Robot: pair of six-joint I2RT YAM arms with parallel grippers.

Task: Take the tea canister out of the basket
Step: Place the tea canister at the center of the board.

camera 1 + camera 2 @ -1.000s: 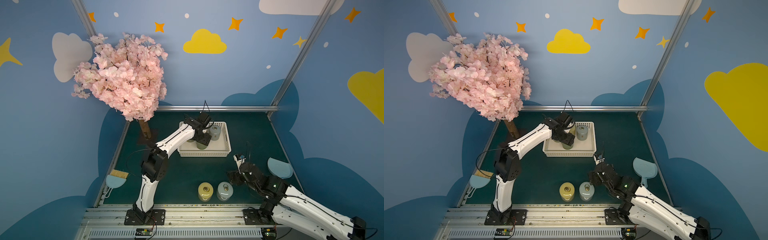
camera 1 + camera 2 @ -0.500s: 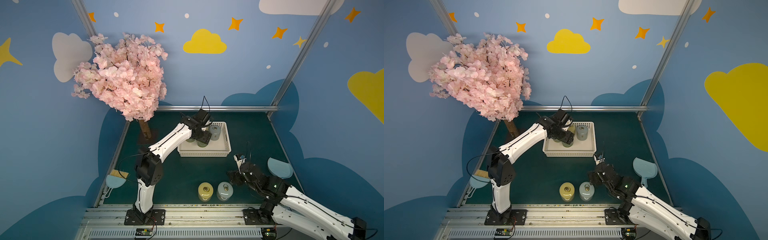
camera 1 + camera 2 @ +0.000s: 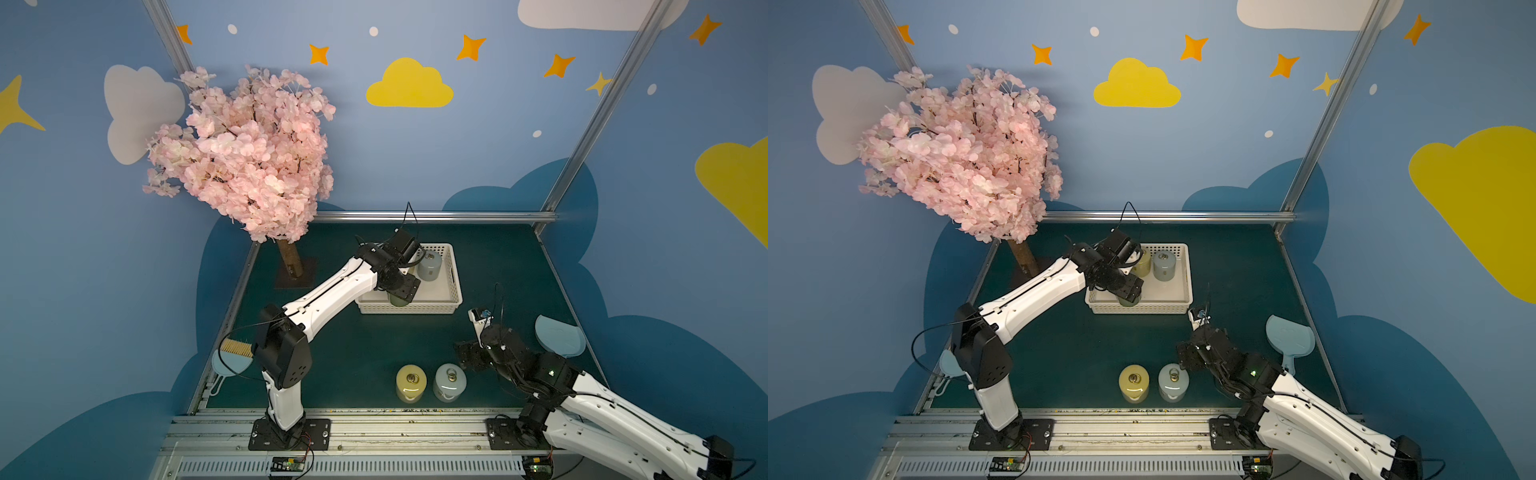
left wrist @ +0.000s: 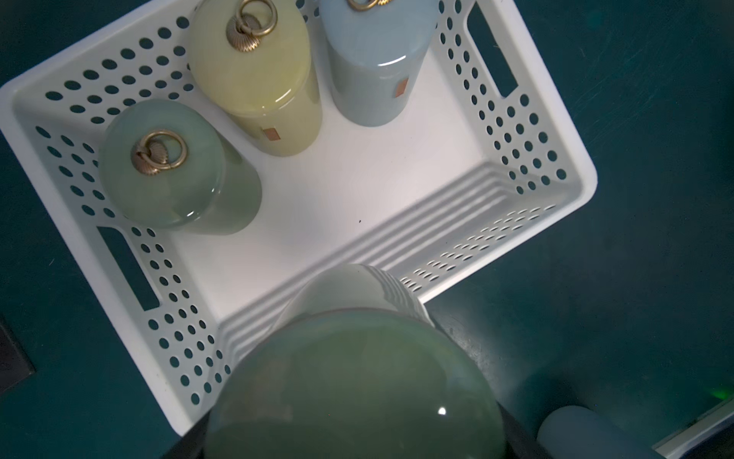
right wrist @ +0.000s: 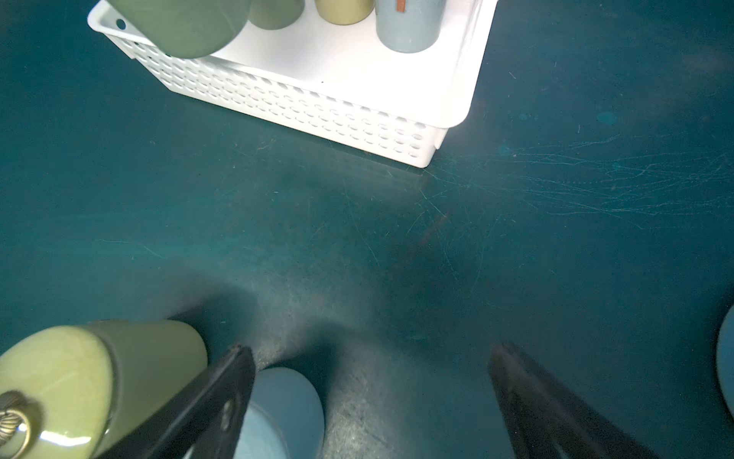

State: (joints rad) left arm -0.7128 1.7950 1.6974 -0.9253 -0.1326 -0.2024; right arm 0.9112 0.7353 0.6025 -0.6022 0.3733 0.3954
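Observation:
The white perforated basket [image 3: 453, 291] [image 3: 1188, 286] stands at the back of the green table. My left gripper [image 3: 402, 289] is shut on a green tea canister [image 3: 399, 300] [image 3: 1128, 300], which hangs clear of the floor over the basket's near wall. In the left wrist view this held canister [image 4: 353, 381] fills the foreground and hides the fingers. Inside the basket [image 4: 584, 175] stand a green canister [image 4: 159, 167], a yellow one [image 4: 254, 67] and a blue one [image 4: 377, 51]. My right gripper [image 3: 467, 353] [image 5: 369, 353] is open and empty, low over the table.
A yellow canister [image 3: 410, 382] [image 5: 79, 377] and a blue canister [image 3: 449, 381] [image 5: 286, 401] stand near the front edge, just left of my right gripper. A pink blossom tree [image 3: 249, 158] stands at the back left. A light blue dustpan [image 3: 559, 336] lies at the right and a brush [image 3: 235, 349] at the left.
My left gripper has carried the green canister up and a little toward the basket's near wall, and the arm's elbow has swung left. The right arm has not moved.

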